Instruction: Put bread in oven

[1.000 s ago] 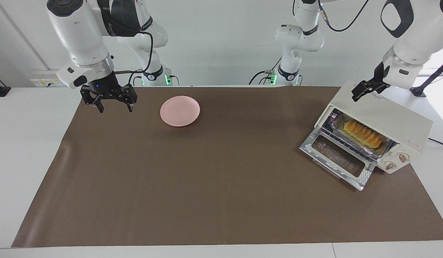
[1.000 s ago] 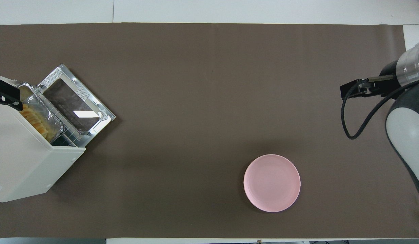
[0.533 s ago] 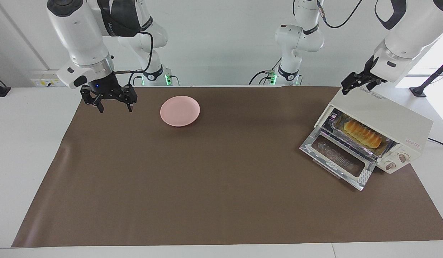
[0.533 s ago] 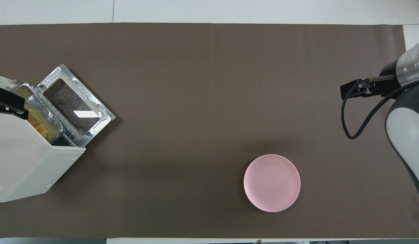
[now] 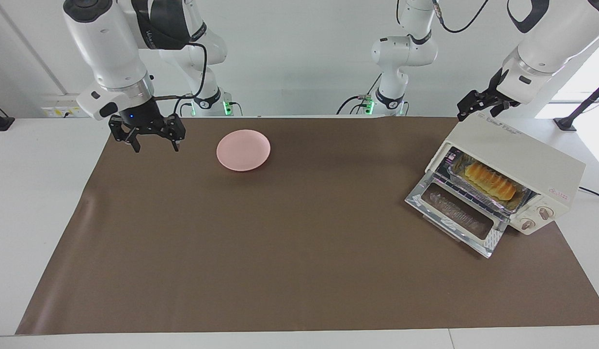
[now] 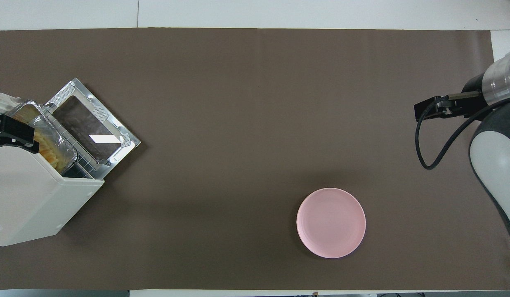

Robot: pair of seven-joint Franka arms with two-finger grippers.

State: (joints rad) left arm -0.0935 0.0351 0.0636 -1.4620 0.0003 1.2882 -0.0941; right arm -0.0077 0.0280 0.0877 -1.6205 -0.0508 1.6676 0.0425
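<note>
The cream-white oven (image 5: 522, 155) (image 6: 28, 194) stands at the left arm's end of the table, its glass door (image 5: 457, 213) dropped open. The golden bread (image 5: 491, 180) (image 6: 46, 145) lies in a crinkled foil tray (image 5: 455, 165) on the rack inside. My left gripper (image 5: 475, 109) (image 6: 11, 133) hangs open and empty over the oven's top, near the front edge. My right gripper (image 5: 154, 143) (image 6: 429, 109) waits open, with nothing between its fingers, over the mat at the right arm's end.
A round pink plate (image 5: 243, 150) (image 6: 331, 222) with nothing on it sits on the brown mat (image 5: 280, 242) near the robots, toward the right arm's end. The lowered oven door juts out over the mat.
My left gripper has moved along the oven's top toward the robots. The right arm, bread, oven and plate have not moved.
</note>
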